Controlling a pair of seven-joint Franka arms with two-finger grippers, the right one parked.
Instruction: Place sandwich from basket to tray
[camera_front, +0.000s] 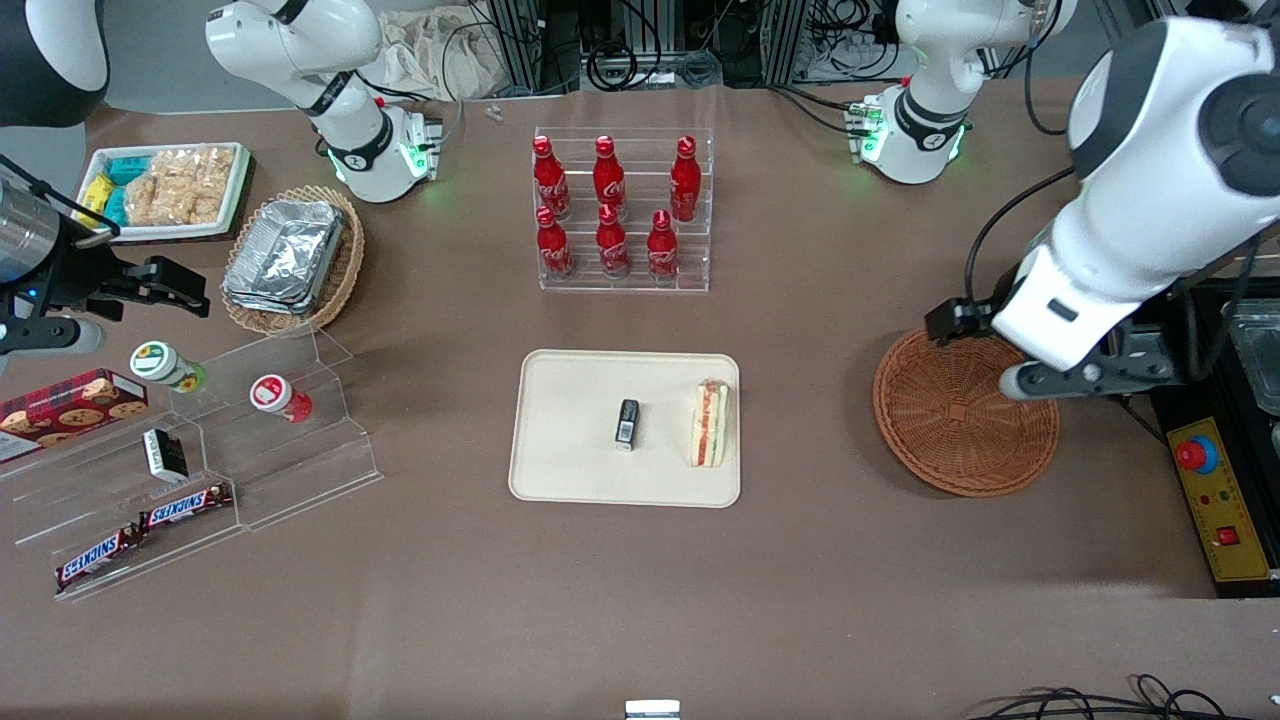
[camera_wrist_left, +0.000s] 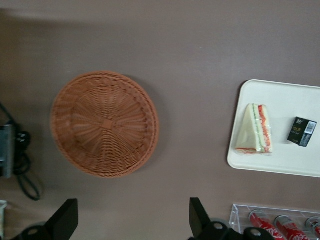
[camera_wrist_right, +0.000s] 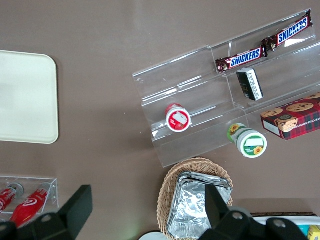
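White triangular sandwich (camera_front: 710, 424) with red-green filling lies on the tray (camera_front: 570, 450), well apart from the gripper (camera_wrist_left: 131, 220), jaws wide above the table near the basket (camera_wrist_left: 104, 123).

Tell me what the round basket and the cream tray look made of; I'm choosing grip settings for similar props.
The basket looks like woven wicker, reddish-brown and matte: radiating strands and a braided rim show. The tray looks like smooth moulded plastic, cream with a soft sheen, rounded corners and low rim; melamine is possible. The sandwich lies on it. The gripper hangs open above the table beside the basket.
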